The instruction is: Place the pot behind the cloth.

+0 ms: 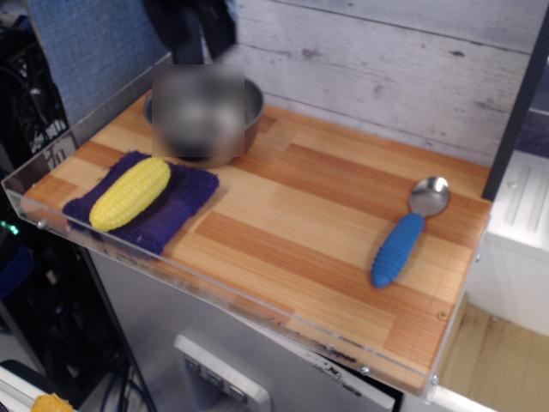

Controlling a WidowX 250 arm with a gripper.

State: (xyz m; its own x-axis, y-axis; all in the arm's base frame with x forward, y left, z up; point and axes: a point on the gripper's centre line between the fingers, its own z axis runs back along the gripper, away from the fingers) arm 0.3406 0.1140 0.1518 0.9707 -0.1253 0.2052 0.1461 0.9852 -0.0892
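The shiny steel pot (254, 113) stands upright on the wooden table (326, 206) at the back left, just behind the dark purple cloth (184, 196). A blurred patch covers most of the pot. A yellow toy corn cob (130, 192) lies on the cloth. My gripper (193, 30) is a dark, blurred shape above the pot at the top edge, apart from it. Its fingers do not show clearly, but it is open.
A steel spoon with a blue handle (401, 240) lies at the right of the table. A clear acrylic rim (171, 275) runs along the front and left edges. A grey plank wall (386, 69) stands close behind.
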